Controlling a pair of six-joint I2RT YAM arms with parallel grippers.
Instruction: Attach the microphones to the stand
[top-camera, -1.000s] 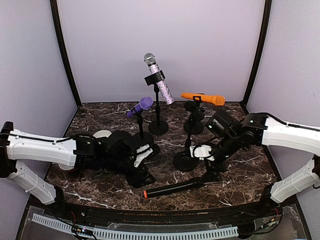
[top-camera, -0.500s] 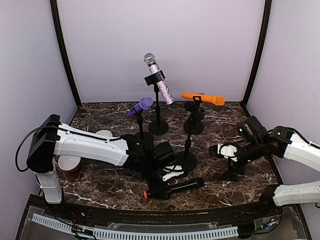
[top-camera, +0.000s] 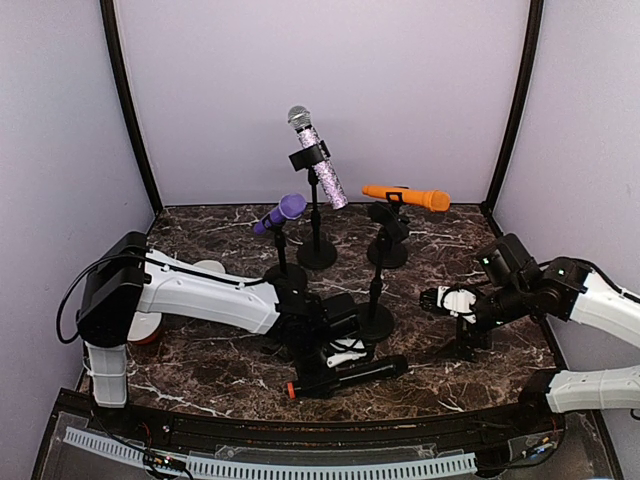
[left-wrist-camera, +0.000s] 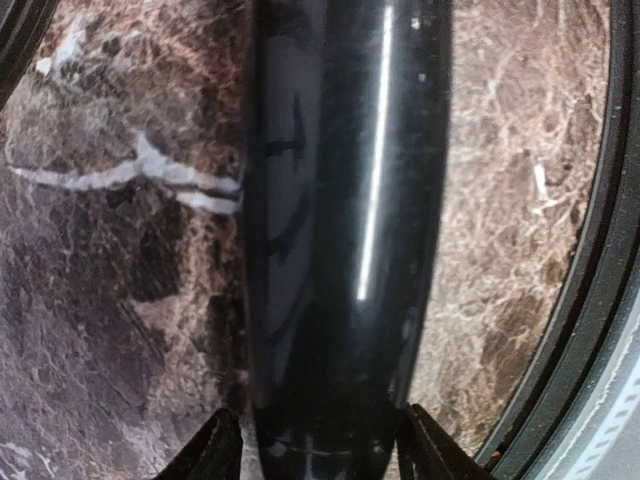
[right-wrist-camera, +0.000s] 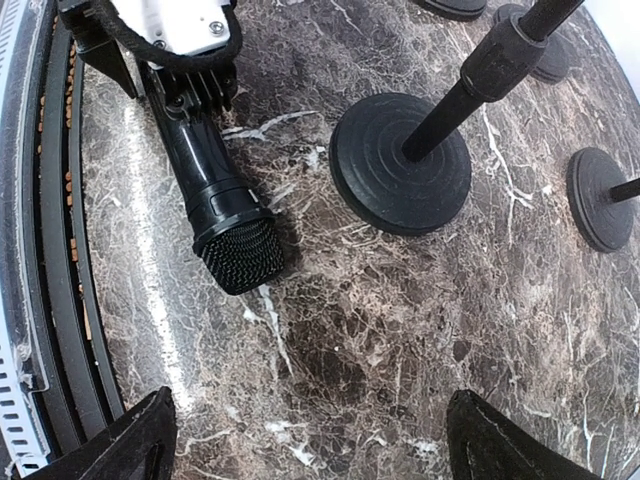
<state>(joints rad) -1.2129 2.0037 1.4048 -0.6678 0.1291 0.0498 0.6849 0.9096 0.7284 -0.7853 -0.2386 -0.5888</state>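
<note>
One black microphone (top-camera: 352, 375) flat on the bench (top-camera: 215, 362), lower centre. My left hand (top-camera: 343, 354) straddles it, can't tell if clamped. Right hand (top-camera: 441, 299) spread wide.

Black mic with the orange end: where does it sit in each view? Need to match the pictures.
Top external: the black mic lies on the table at bottom centre, near the front edge.
Left wrist: it fills the middle, running top to bottom.
Right wrist: it is at upper left, mesh head pointing down-right.
Shared landmark: the black front rail, at the right edge in left wrist and the left edge in right wrist.
</note>
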